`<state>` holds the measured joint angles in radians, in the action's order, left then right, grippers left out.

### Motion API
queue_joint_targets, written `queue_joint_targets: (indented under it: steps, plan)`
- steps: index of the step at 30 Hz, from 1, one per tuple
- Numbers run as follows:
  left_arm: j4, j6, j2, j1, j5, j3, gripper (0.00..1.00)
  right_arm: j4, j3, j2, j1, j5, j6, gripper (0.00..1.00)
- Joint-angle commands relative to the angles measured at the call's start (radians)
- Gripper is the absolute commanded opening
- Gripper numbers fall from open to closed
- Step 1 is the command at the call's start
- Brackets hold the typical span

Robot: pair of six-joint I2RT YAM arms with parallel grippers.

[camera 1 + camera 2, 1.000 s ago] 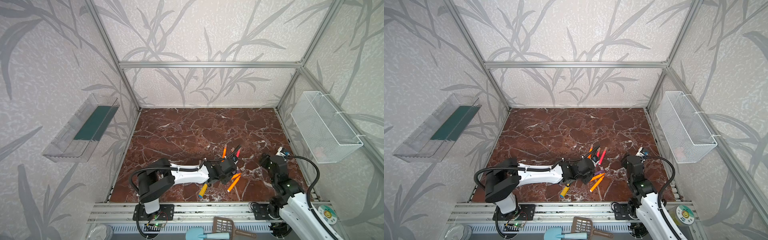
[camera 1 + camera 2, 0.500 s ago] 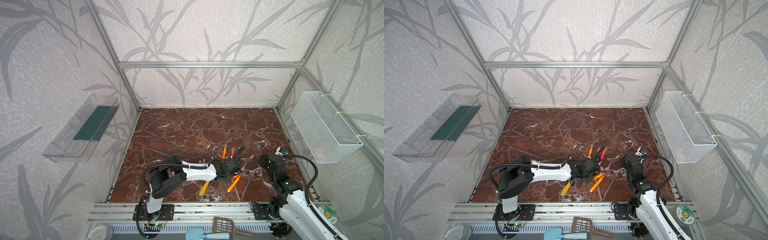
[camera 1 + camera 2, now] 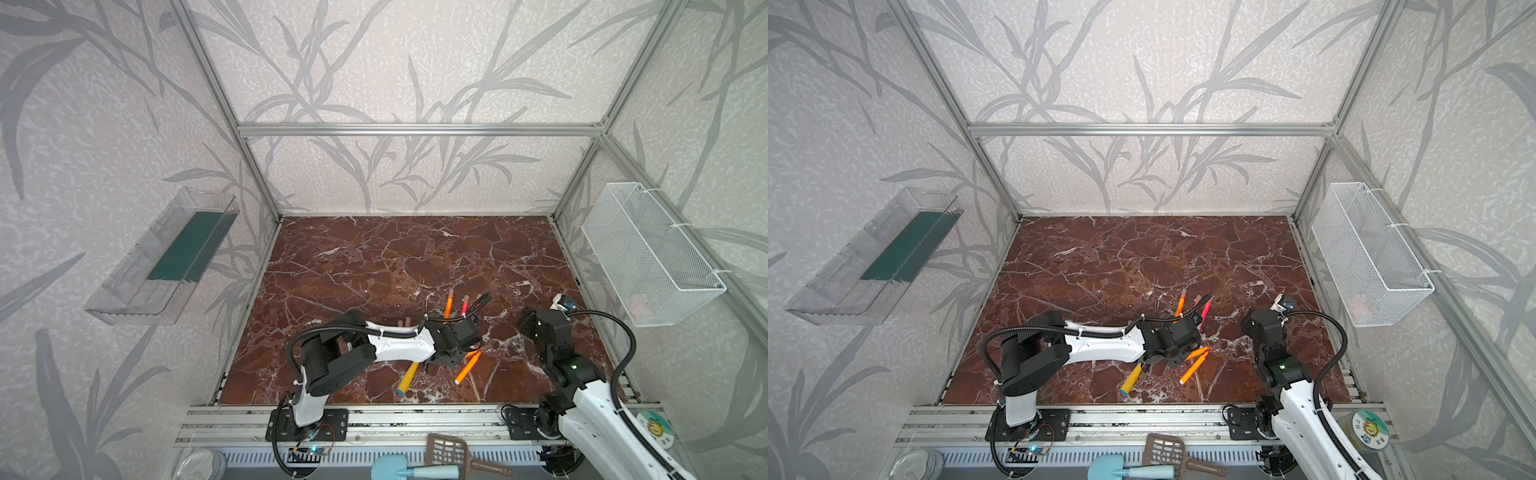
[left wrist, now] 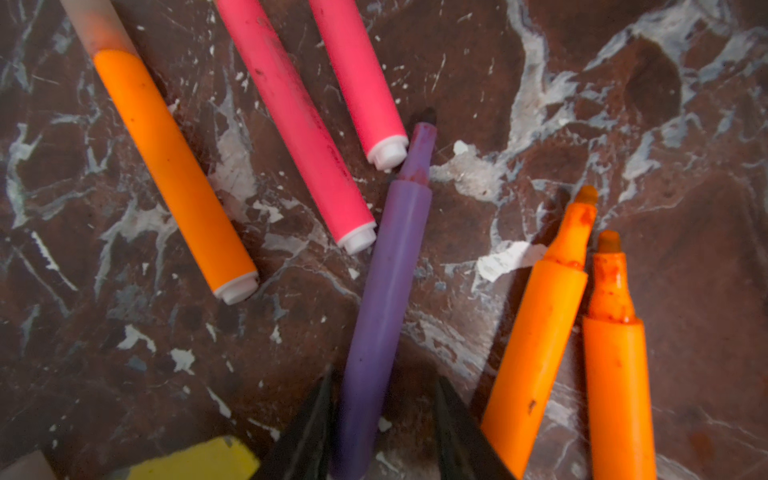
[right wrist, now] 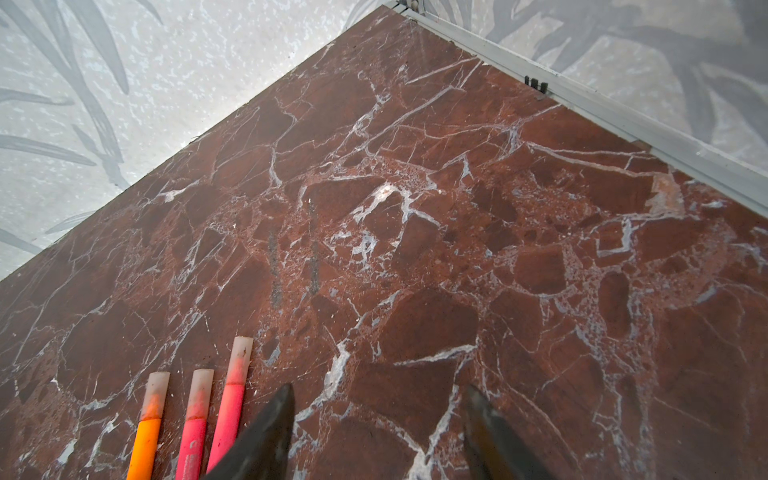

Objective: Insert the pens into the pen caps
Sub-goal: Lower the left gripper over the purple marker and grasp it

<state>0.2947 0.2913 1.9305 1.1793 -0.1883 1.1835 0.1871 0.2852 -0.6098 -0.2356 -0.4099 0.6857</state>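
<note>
Purple pen (image 4: 386, 291), uncapped, lying flat on the marble table (image 3: 374, 266) near its front edge and right of centre, dark tip pointing to the far side. The left gripper (image 4: 384, 376) straddles the pen's rear part. Its jaws are set low on either side, and a visible gap on one side shows they are not yet clamped. In both top views the arm hides the pen. The white end of a pink pen (image 4: 357, 83) touches the purple pen's neck, with a second pink pen (image 4: 299, 124) and a capped orange pen (image 4: 174, 174) beyond it to the left. Two uncapped orange pens (image 4: 536, 332) lie just right of the pen, close to the jaw on that side. A yellow stick (image 3: 407, 376) lies nearer the front edge. The right gripper (image 5: 378, 388) hovers apart to the right, fingers spread and empty, facing bare table toward the far right corner, with the three finished pens off to their left. What appear to be loose caps (image 3: 405, 321) lie just beyond the left arm. Likely hazards: the right-hand jaw could catch the neighbouring orange pen and drag it along. A grip so far back may let the round barrel pivot or droop. Lifting could flick the touching pink pen.
</note>
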Motion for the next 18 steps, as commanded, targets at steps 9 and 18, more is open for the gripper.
queue_joint_targets:
  steps: [9,18]
  plan:
    - [0.082,0.012,0.053,0.005,-0.033,0.063,0.19,0.056,0.027,0.066,0.003,0.042,-0.006,0.62]
    - [0.066,-0.009,-0.008,0.003,-0.051,0.074,0.05,0.198,0.059,0.313,0.001,0.268,0.043,0.62]
